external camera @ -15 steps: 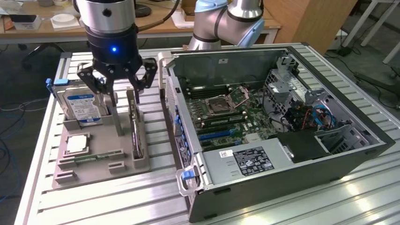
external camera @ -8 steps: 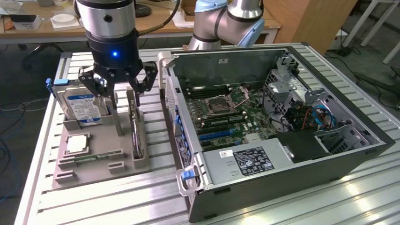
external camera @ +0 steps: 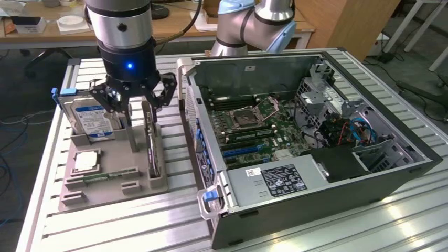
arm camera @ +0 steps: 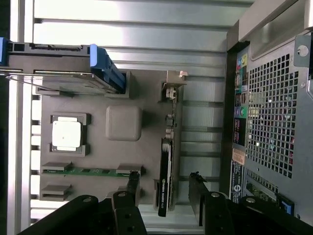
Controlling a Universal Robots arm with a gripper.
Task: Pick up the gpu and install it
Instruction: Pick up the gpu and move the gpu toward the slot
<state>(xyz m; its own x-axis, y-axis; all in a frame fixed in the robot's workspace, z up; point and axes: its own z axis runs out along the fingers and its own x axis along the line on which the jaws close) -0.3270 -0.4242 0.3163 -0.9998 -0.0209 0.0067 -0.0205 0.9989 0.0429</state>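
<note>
Wrist view, gpu (arm camera: 165,176) thin, black, standing edge-up

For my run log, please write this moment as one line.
gripper: over gpu, jaws open, one each side | gpu: on edge in grey tray, not lifted | computer case: open

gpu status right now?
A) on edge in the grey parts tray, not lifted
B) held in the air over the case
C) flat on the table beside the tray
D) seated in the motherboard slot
A: the gpu stands on edge in its slot of the grey parts tray, and the open gripper has a finger to either side of it without gripping it.
</note>
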